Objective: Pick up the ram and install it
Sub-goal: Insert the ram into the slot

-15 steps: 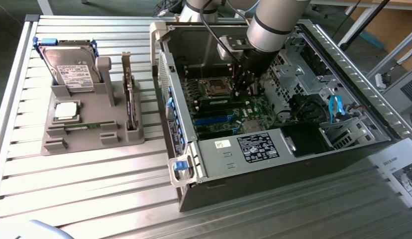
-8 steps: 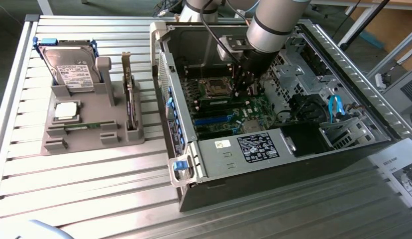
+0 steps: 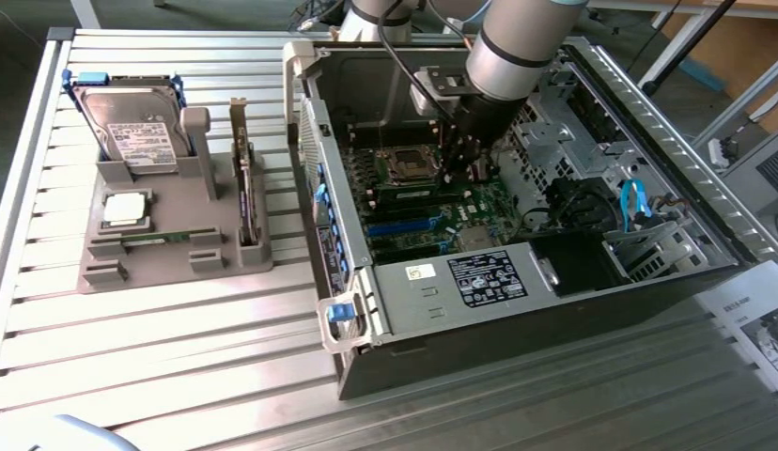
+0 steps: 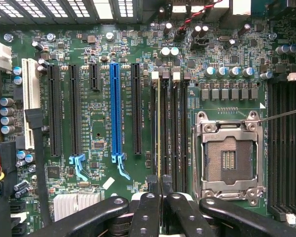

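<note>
I see a silver counter (image 3: 176, 357) made of metal strips, with an open computer case (image 3: 364, 310) on it. On the exterior view's left is a grey holder (image 3: 151, 254) with a hard drive (image 3: 138, 132) in it. My hand (image 4: 160, 183) is down inside the case, squeezed narrow on the ram (image 4: 159, 123). The ram is on its edge, lined up along the long black slots (image 4: 176, 128) just left of the empty chip socket (image 4: 229, 158). So the pick-up is done. I can't tell if the ram is pushed in; I think not. The sticker (image 3: 490, 277) on the power box and the board's tiny words are too small to read.
</note>
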Robot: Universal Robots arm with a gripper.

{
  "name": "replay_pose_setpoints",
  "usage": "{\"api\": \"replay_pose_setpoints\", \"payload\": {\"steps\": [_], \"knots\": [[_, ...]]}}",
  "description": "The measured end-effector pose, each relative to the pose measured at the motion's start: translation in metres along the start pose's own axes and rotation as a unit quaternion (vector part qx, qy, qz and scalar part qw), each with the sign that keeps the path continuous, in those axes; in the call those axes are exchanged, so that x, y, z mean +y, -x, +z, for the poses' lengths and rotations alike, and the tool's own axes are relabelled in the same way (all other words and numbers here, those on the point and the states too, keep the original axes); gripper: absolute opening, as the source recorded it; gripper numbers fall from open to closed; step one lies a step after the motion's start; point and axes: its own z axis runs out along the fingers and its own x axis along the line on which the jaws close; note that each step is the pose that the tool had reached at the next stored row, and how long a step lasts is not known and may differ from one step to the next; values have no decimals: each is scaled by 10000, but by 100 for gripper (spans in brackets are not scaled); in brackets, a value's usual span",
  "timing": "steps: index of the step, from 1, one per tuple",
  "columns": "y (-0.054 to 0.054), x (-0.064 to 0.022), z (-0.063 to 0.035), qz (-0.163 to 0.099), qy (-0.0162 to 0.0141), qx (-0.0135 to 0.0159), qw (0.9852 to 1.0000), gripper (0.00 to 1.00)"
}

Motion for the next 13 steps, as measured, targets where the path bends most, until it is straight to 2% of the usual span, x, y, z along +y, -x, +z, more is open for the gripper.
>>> {"api": "replay_pose_setpoints", "payload": {"steps": [13], "knots": [[0,0,0,-76,3,1,10000,12]]}}
